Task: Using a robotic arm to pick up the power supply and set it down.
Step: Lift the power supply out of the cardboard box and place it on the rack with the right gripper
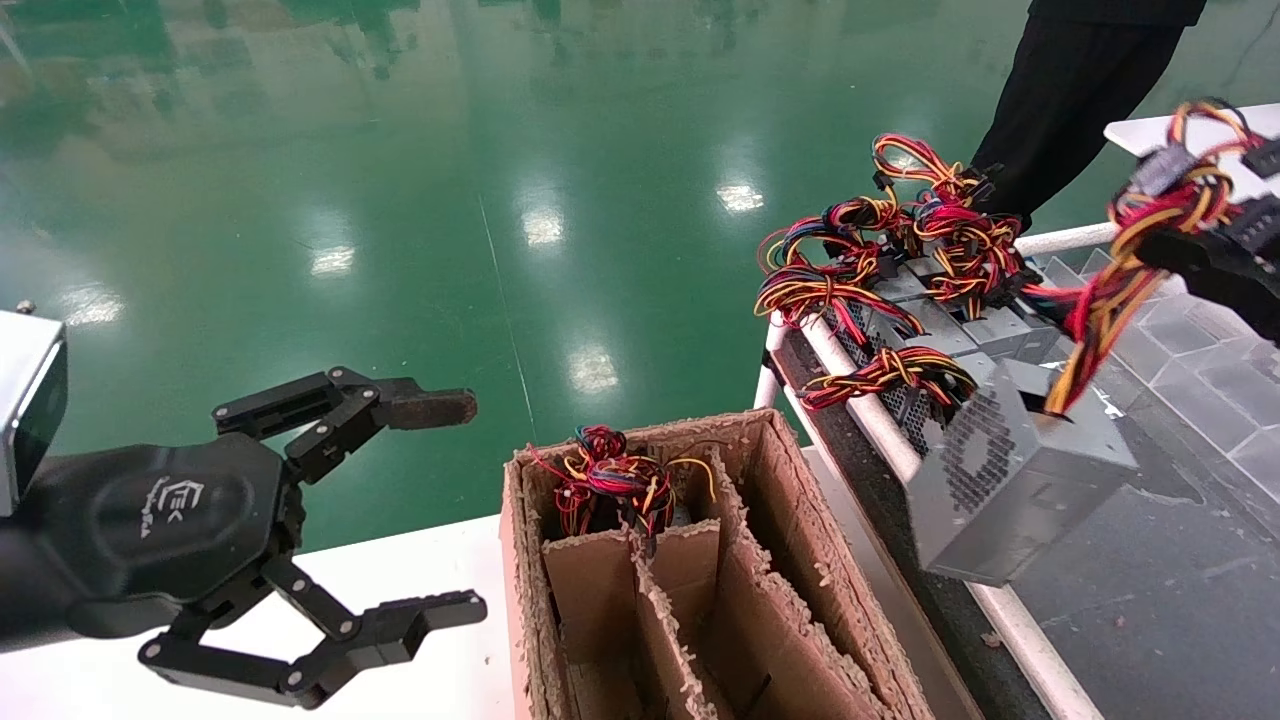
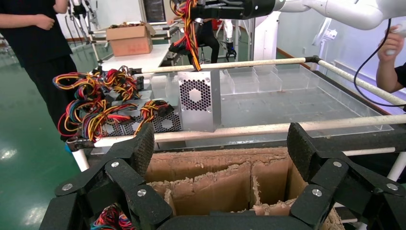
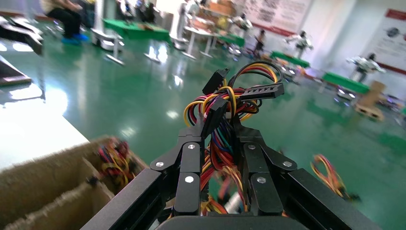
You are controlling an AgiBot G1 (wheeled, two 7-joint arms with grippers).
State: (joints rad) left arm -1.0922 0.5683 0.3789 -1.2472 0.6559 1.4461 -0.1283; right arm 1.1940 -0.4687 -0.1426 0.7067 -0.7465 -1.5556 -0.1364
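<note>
The power supply (image 1: 1010,480), a grey metal box with a round vent grille, hangs tilted in the air over the rack's near rail, and it also shows in the left wrist view (image 2: 198,100). Its red, yellow and orange wire bundle (image 1: 1110,300) runs up into my right gripper (image 1: 1200,250), which is shut on the wires (image 3: 230,103) with the black plugs sticking out past the fingertips (image 3: 221,132). My left gripper (image 1: 470,505) stands open and holds nothing at the lower left, beside the cardboard box (image 2: 222,143).
A brown cardboard box with dividers (image 1: 740,560) stands on the white table (image 1: 420,570); one far compartment holds a wire bundle (image 1: 610,480). Several more power supplies (image 1: 930,300) lie on the railed rack (image 1: 870,420). A person in black (image 1: 1070,90) stands behind it.
</note>
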